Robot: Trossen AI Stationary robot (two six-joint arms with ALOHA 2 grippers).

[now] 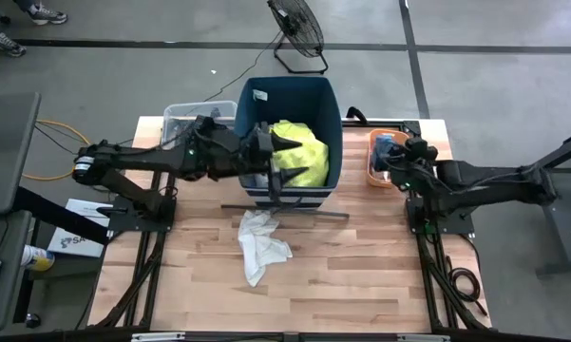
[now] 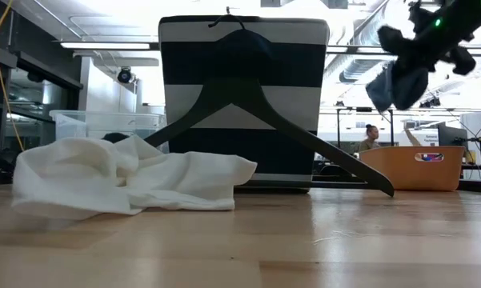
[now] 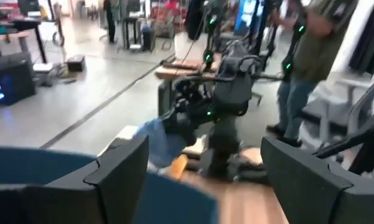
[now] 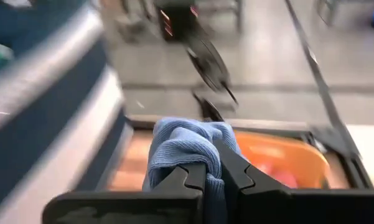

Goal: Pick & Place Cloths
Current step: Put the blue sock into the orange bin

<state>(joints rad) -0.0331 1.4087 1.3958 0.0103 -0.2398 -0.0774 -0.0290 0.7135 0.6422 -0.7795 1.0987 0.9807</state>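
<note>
A: Right gripper (image 4: 213, 177)?
B: Clamped tight on a blue cloth (image 4: 185, 149), bunched between the fingers. Lifted over the orange tub (image 1: 383, 159) at the table's right rear edge. In the low view, cloth dangling in the air above the tub.

A: Left gripper (image 1: 287, 157)?
B: Spread wide, nothing in it. Poised over the tall dark-blue bin (image 1: 292, 93), above the near rim. Both dark fingers (image 3: 126, 163) well apart in the wrist view, bin wall blurred below them.

A: Inside the bin?
B: Neon-yellow shirt (image 1: 301, 152), heaped toward the right half. Pale grey-blue cloth beside it, at the near left.

A: On the table (image 1: 361, 275)?
B: White garment (image 1: 260, 244), crumpled, lying in front of the bin, slightly left of centre. Black hanger (image 2: 260, 112) propped against the bin's front face, hook at the top rim, arms slanting down to the wood. Garment just beside the hanger's left arm; touching or not, cannot tell.

A: Elsewhere?
B: Clear plastic box (image 1: 185, 118) left of the bin, behind the left arm. Floor fan (image 1: 297, 28) beyond the table. A person (image 3: 305, 59) standing in the room past the right arm.
</note>
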